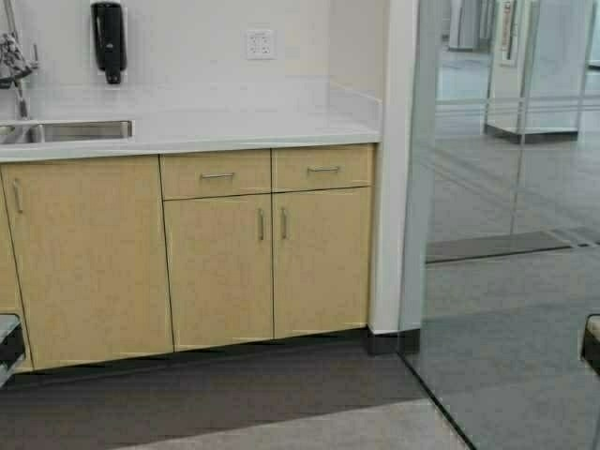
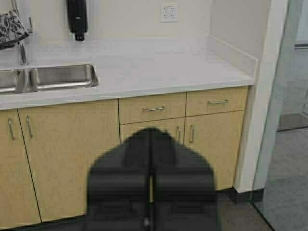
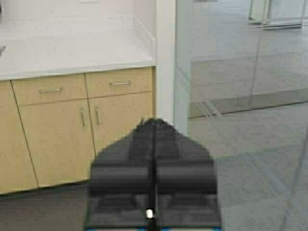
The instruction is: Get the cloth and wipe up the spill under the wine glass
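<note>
The cloth hangs over the faucet at the back left of the counter, its black, grey and white print bunched above the steel sink. In the left wrist view the same cloth drapes from the faucet's top, limp and folded on itself, clear of the counter surface. What may be a 2nd basin shows at the left edge of that view, though it is cut off.

The left hand is held low in front of the cabinet doors, well apart from the cloth, with its 2 fingers pressed together and nothing between them. The right hand is likewise held low, facing the right end of the counter and the white post beside it, its 2 fingers together and holding nothing.

A black soap dispenser is mounted on the wall behind the sink, and a white power outlet sits on the wall farther toward the right back corner. Under the counter edge are 2 drawers above the paired doors. To the right of the post stands a glass wall over grey floor.
</note>
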You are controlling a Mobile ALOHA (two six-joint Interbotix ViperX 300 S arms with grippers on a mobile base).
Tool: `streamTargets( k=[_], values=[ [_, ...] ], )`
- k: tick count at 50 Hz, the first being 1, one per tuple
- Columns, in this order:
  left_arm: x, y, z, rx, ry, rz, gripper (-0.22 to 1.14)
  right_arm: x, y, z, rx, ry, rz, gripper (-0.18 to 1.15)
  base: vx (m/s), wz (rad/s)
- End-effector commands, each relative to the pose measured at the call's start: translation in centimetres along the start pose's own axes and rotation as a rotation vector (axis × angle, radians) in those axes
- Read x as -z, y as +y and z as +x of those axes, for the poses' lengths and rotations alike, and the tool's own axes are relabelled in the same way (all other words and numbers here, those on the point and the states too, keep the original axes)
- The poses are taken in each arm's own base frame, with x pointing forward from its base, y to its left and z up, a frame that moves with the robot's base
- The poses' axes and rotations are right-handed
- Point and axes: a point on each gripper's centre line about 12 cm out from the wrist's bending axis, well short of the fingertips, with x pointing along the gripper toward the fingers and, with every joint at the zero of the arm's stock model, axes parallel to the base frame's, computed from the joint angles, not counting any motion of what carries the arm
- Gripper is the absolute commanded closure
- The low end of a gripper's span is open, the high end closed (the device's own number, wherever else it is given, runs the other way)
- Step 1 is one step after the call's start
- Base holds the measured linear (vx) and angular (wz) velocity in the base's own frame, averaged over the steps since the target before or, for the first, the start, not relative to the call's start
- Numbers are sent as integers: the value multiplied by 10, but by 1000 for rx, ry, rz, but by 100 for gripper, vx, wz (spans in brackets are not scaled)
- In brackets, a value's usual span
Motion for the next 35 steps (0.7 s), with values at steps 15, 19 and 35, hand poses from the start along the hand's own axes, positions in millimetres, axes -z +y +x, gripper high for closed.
streamTargets(
  k=[15, 19, 35],
  values=[
    [1, 0, 1, 0, -15, -21, 89, -11, 1, 2, -9, -35, -1, 92, 31, 22],
    [6, 0, 1, -1, 0, -25, 89, -10, 1, 2, -9, -32, -1, 92, 35, 34],
    [12, 1, 1, -1, 6, -26, 89, -12, 2, 0, -12, -43, 1, 92, 36, 35]
  ],
)
